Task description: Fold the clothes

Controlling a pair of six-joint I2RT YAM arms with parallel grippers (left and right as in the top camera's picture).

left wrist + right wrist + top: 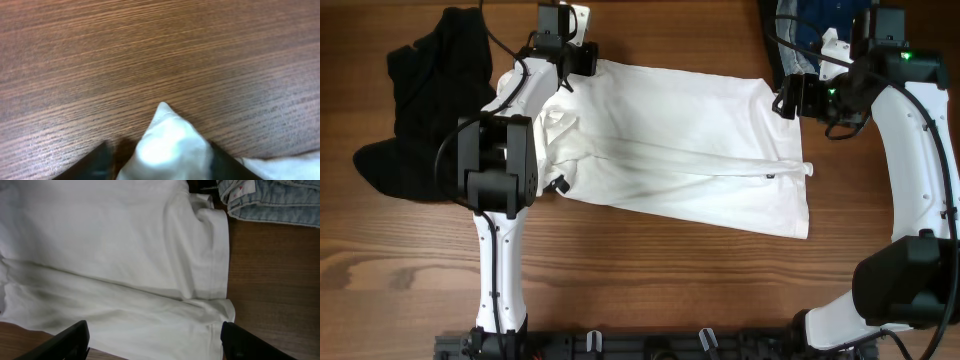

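Note:
A white shirt (680, 150) lies spread across the middle of the table, partly folded lengthwise. My left gripper (565, 75) is at its far left corner and is closing on a peak of the white cloth (167, 145), just above the wood. My right gripper (788, 100) is open and empty at the shirt's far right edge, above the hem (215, 265). Its two fingers (155, 347) frame the white cloth from above.
A black garment (425, 105) lies bunched at the far left. Blue jeans (815, 30) are piled at the far right corner and also show in the right wrist view (272, 200). Bare wood runs along the near side of the table (670, 280).

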